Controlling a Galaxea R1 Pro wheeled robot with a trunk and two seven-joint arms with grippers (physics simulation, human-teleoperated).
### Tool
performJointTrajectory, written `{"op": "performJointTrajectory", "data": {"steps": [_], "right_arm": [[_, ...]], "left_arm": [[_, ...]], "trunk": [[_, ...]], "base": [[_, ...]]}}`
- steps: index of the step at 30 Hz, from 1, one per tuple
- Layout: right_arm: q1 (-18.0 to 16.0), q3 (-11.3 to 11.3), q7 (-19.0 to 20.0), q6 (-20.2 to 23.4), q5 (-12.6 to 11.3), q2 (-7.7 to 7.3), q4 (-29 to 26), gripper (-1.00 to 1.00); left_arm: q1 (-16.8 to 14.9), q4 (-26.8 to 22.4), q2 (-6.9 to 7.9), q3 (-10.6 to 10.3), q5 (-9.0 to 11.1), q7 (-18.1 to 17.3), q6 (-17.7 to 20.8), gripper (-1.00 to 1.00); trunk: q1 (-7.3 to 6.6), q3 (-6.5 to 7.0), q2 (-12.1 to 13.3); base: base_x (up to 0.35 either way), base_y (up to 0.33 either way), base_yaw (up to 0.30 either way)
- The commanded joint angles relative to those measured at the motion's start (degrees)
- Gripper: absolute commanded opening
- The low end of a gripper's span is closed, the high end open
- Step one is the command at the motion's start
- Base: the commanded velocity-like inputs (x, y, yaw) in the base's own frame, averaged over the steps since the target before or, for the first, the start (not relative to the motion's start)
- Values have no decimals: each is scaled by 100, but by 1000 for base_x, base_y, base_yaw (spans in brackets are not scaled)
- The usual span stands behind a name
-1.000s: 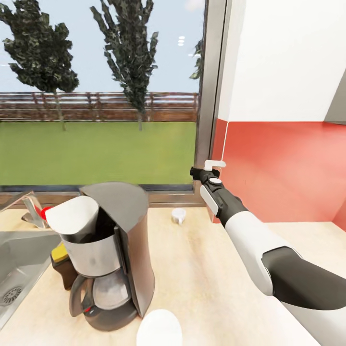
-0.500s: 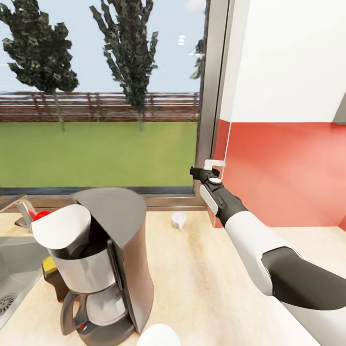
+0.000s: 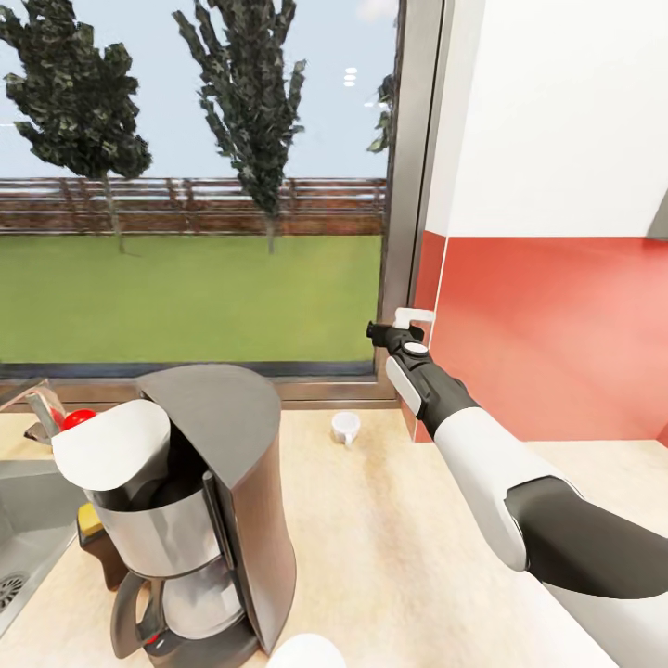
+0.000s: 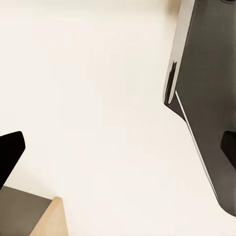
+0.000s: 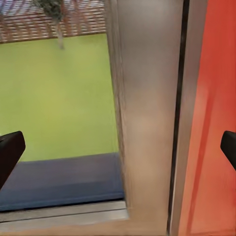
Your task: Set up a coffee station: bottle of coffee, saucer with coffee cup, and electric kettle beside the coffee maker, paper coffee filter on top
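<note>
- At the lower left of the head view stands the coffee maker (image 3: 199,520) on the kitchen countertop (image 3: 390,520), with the paper coffee filter (image 3: 111,445) sitting in its open top, so I judge the filter step done.
- Behind the machine, at the left edge, a yellow cap over a dark body peeks out: I take it for the bottle of coffee (image 3: 91,521), already just beside the maker.
- The coffee cup (image 3: 345,428) sits alone on the counter near the window sill, middle of the frame, well apart from the machine.
- A white rounded edge at the bottom centre looks like the saucer (image 3: 306,652), close to the maker's base; mostly cut off, so I hold that loosely.
- Right gripper (image 3: 401,327) hangs in the air above and to the right of the cup, in front of the window frame. In the right wrist view its two dark fingertips (image 5: 10,152) stand wide apart with nothing between them.
- Left gripper (image 4: 118,147): fingertips likewise spread, empty, over pale surface.
- Step in hand, as I read it: fetching the cup for the saucer.
- Next move calls for lowering the right gripper onto the cup, closing on its wall or rim, then carrying it down-frame to the saucer. The cup is small, so alignment matters.
</note>
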Motion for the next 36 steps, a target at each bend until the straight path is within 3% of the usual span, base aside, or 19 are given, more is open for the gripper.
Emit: {"op": "performJointTrajectory", "data": {"steps": [1,13,21,28,36], "right_arm": [[-6,42,-50,29,-44,-6,-8,100],[-6,42,-42,29,-37,-6,115,100],[-6,48,-10,5,-35,0,731,100],[-6,43,530,-34,-36,56,1349,100],[-6,49,668,-74,-32,71,1449,100]], "left_arm": [[-4,2,-4,-49,49,12,4,100],[30,10,-10,-49,41,12,8,100],[65,10,-10,-49,41,12,13,100],[84,31,-18,-49,41,12,20,100],[190,180,-18,-49,41,12,-9,100]], "trunk": [[4,-12,-12],[4,-12,-12],[4,-12,-12],[4,-12,-12],[4,-12,-12]], "base": [[42,0,0],[0,0,0],[0,0,0],[0,0,0],[0,0,0]]}}
